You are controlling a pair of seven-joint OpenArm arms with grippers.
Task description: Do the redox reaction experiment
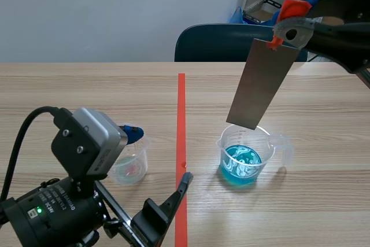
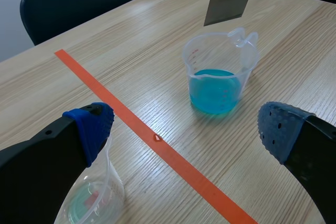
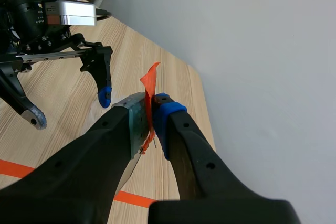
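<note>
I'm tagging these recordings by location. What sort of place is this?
Likely a robot test room staged for simple chemistry, not a proper wet lab: a plain wooden table, a plastic beaker of blue liquid, a metal strip held above it by the right gripper, and a chair behind.

Turquoise-blue liquid (image 1: pixel 241 163) marbled with white swirls is seen in the clear beaker (image 1: pixel 266 142). The metal strip (image 1: pixel 261 82) is plain grey, its tab (image 1: pixel 292 8) orange-red. The worktop (image 1: pixel 87 96) is patterned with pale wood grain and crossed by an orange-red tape line (image 1: pixel 181 102). Blue dotted pads (image 2: pixel 92 127) are borne by the black left pincer (image 2: pixel 186 127).

The metal strip (image 1: pixel 263 82) hangs over the beaker (image 1: pixel 226 146).
</note>
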